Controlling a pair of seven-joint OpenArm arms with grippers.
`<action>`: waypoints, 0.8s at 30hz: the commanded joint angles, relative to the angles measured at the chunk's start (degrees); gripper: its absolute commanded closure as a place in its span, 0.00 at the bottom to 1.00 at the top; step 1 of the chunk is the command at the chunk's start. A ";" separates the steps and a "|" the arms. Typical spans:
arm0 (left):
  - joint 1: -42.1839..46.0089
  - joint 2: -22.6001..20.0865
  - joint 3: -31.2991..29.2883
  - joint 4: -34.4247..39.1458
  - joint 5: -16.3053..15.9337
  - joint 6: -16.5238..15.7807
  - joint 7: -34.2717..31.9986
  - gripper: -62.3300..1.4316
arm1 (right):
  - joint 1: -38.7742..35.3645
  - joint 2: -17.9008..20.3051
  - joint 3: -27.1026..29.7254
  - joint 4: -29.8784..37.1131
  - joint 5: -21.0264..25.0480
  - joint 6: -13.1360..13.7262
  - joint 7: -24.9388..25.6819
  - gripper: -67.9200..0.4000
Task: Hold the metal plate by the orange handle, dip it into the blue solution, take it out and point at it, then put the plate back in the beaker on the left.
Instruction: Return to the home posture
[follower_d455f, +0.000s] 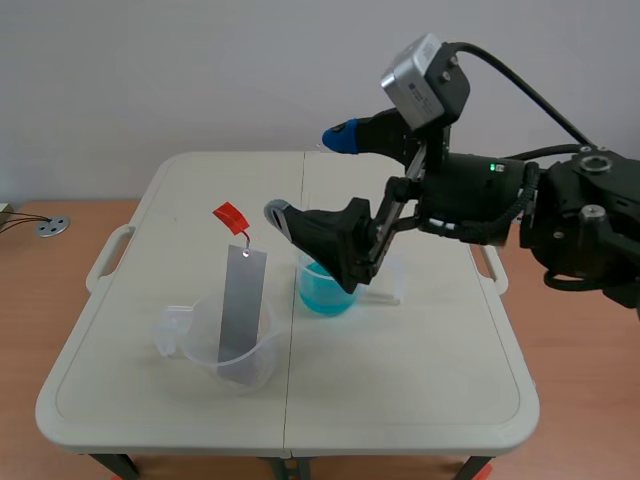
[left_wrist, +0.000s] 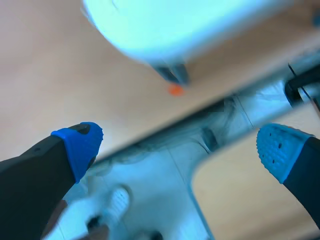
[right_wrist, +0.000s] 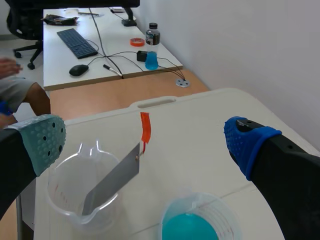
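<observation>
With fingers apart, the right gripper should close squarely on the orange handle, then lift the plate straight from its beaker.

Cream folding counter, centre seam running front to back, carry handle on each side edge. Two items stand on it: clear beaker left of seam, blue-solution beaker just right of seam. The two are not touching.
</observation>
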 joint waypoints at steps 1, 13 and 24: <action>0.44 0.15 -1.62 2.56 -0.17 0.13 -0.90 0.00 | -1.29 1.09 2.45 2.01 0.59 -0.07 0.42 0.02; -1.95 1.01 -7.13 16.79 -0.17 -0.17 -7.89 0.00 | -19.54 3.04 19.02 9.51 -0.04 -0.02 -1.92 0.02; -2.05 8.70 -7.10 24.28 0.50 -1.92 -9.79 0.00 | -33.75 2.84 27.93 16.57 -1.44 -0.04 -2.08 0.02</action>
